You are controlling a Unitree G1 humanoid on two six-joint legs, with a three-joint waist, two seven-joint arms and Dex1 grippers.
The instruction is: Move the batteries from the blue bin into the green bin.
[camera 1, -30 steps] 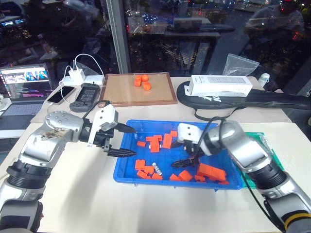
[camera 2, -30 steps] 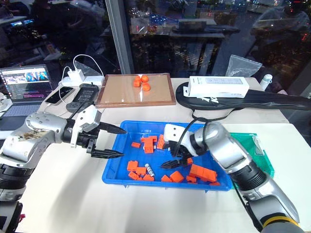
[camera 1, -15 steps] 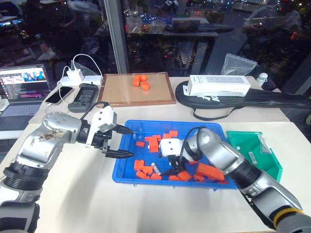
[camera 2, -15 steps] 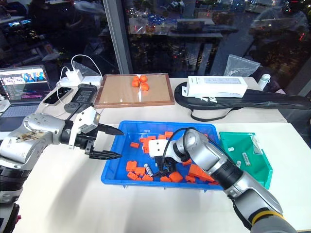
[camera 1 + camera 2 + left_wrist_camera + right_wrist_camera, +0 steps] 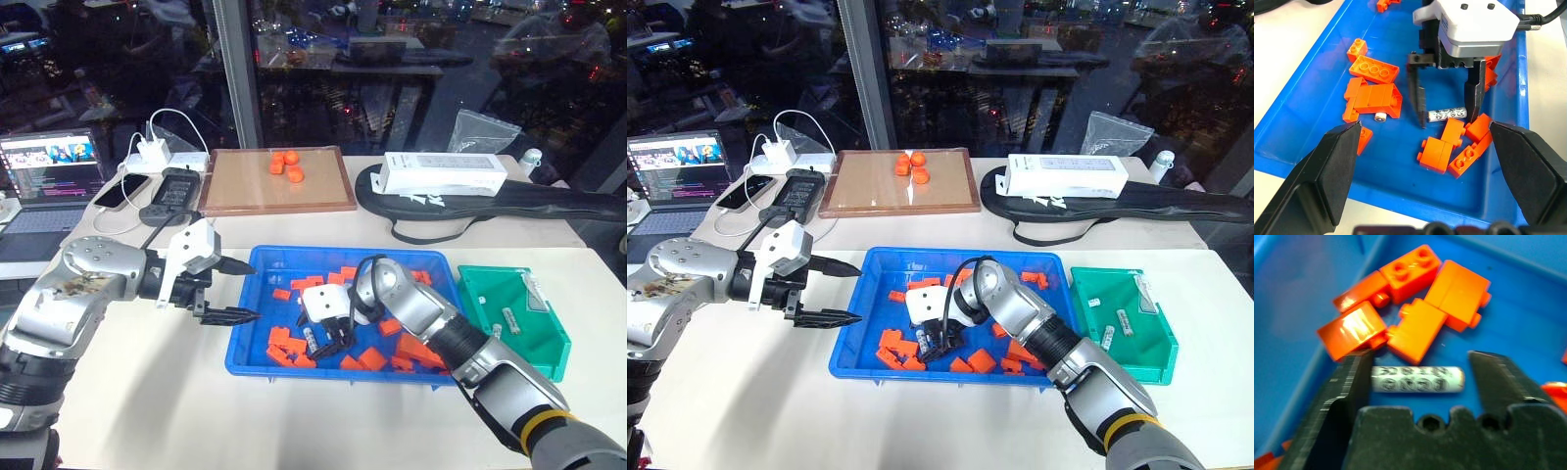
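Since the earlier frame, our right end effector point(image 5: 323, 340) had swung across the blue bin point(image 5: 250, 338) toward its near-left corner and dropped low among the orange toy bricks point(image 5: 364, 356). Our left end effector point(image 5: 235, 291) hung open beside the bin's left rim, its black fingers spread wide and gripping nothing.

We were in the grasping step. In the left wrist view the right end effector's fingers point(image 5: 1419, 100) straddled a battery point(image 5: 1447, 114) lying flat on the bin floor, one finger at each end; they stood apart and had not yet clamped it. Bricks lay just beside the battery, one of them touching it. As we judged it, the next move called for shutting the fingers on the battery without catching a neighbouring brick, then lifting clear and carrying it right to the green bin point(image 5: 539, 350).

That green bin sat just beside the blue one on the bench point(image 5: 147, 392) and already held at least two batteries point(image 5: 1115, 326). The blue bin held mostly scattered bricks; a second small silvery cylinder point(image 5: 1380, 117) showed end-on under a brick cluster, which we took for another battery, though we could not be sure.
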